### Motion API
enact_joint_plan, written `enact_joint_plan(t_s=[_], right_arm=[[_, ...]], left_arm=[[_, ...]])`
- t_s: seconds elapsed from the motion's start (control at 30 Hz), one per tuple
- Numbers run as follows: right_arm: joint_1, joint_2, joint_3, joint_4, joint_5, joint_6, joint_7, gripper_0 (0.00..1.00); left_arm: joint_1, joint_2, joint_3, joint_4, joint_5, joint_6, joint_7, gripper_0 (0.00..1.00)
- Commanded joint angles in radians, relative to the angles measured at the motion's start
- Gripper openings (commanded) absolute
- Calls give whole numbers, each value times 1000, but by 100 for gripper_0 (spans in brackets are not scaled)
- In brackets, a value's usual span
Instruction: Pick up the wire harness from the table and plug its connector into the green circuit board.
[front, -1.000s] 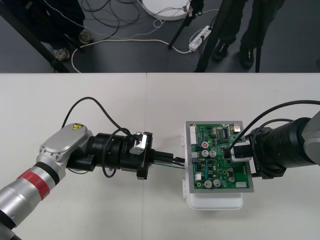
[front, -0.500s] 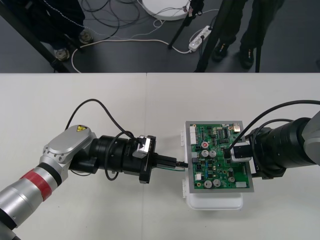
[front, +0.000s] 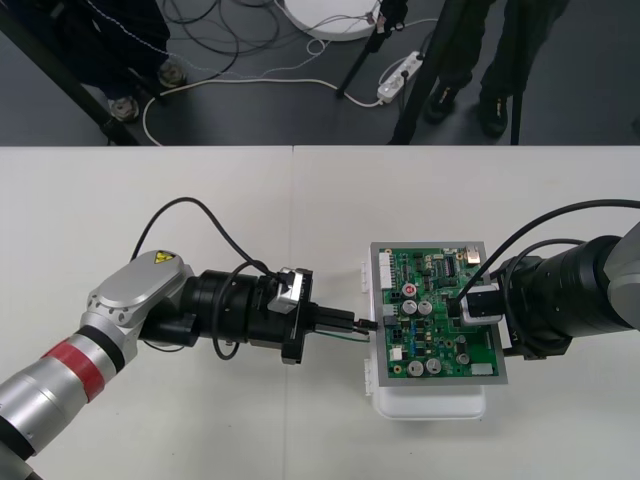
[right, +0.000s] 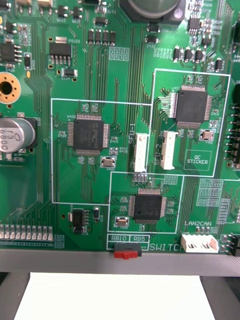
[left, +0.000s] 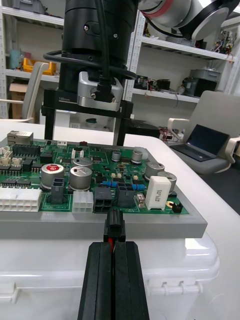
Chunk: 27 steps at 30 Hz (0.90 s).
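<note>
Wire harness (left: 113, 235): was clamped between the closed fingers of the left gripper (front: 350, 325), at the board's left edge.
Circuit board (front: 430, 270): sat on a white base (front: 430, 405).
Right gripper (left: 84, 142): stood with fingers apart over the board's right side.
Plug (left: 114, 225): touched the board's edge.

White print on the board (right: 80, 100) reads "RB10" and "RB5" just beside the red switch (right: 127, 253), with "SWITCH" next to them. Farther in from the switch stand "SFU-1", "SFU-2" and a boxed "QC STICKER". "LAN2CAN" marks a white socket (right: 199, 243) near the switch. A capacitor (right: 17, 132) bears "6800".
</note>
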<state>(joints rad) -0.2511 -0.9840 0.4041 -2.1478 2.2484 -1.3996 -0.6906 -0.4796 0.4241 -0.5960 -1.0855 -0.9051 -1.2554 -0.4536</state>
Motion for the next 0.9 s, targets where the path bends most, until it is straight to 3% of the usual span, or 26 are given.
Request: enact_joint_plan(t_s=[0.03, 0.9], right_arm=[[-30, 8, 15, -12, -24, 11, 28, 100], [-30, 8, 15, -12, -29, 11, 26, 100]], left_arm=[[-42, -35, -18, -8, 20, 33, -36, 0], [-42, -42, -16, -8, 23, 34, -37, 0]])
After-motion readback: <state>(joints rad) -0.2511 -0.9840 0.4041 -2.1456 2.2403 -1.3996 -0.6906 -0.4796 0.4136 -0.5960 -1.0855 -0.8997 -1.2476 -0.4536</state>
